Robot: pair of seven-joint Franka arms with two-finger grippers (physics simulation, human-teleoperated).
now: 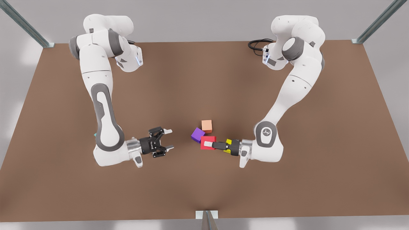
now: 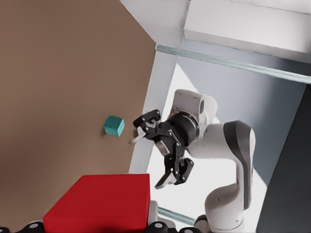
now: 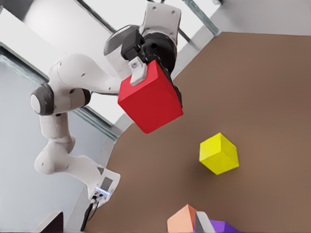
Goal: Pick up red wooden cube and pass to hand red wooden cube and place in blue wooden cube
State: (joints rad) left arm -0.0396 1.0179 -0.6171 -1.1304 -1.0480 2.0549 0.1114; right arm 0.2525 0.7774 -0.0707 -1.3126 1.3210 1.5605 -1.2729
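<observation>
Jaws of left gripper (image 1: 207, 144) pinch red wooden cube (image 1: 211, 140); right gripper's (image 1: 169, 139) spread, arm half-hiding blue wooden cube (image 2: 113, 126).

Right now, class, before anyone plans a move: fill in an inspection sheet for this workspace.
Surface: brown table, flat and bare apart from the cubes.
Job's things: red wooden cube in the left gripper; blue wooden cube on the table, beside the right arm.
Clutter: purple cube, pale orange cube, yellow cube, all near the left gripper.
Grippers: left gripper shut on the red cube, on the front view's right; right gripper open, facing it across a gap.
Cables: black cable at the left arm's base.
Surroundings: metal frame posts at the table corners.
</observation>
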